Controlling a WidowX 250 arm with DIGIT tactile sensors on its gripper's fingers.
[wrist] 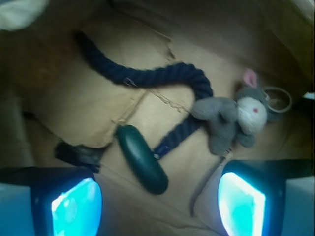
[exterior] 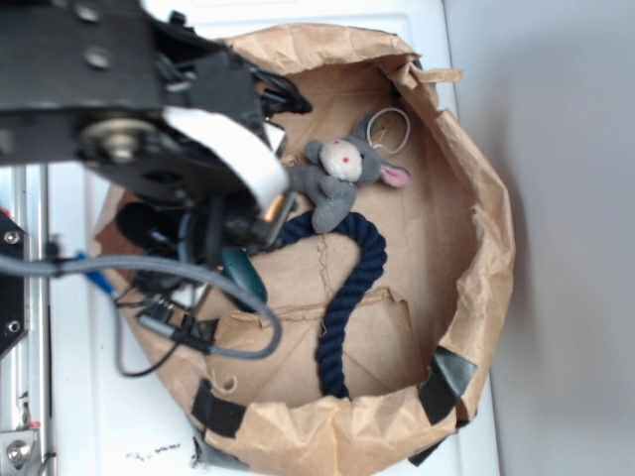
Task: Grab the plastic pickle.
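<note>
The plastic pickle (wrist: pixel 141 159), a glossy dark green oblong, lies on the brown paper floor of the bag, slanting down to the right. In the exterior view only its lower end (exterior: pixel 244 275) shows under the arm. My gripper (wrist: pixel 158 206) is open, its two glowing cyan pads (wrist: pixel 76 207) wide apart at the bottom of the wrist view. The pickle's near end lies just above the gap between them, with nothing held. In the exterior view the arm hides the fingers.
A navy blue twisted rope (wrist: pixel 147 76) curves across the floor beside the pickle. A grey plush mouse (wrist: pixel 231 118) lies against the rope's bend, a white ring (wrist: pixel 278 100) behind it. Crumpled paper bag walls (exterior: pixel 486 238) ring everything. Black tape (wrist: pixel 78 153) lies left of the pickle.
</note>
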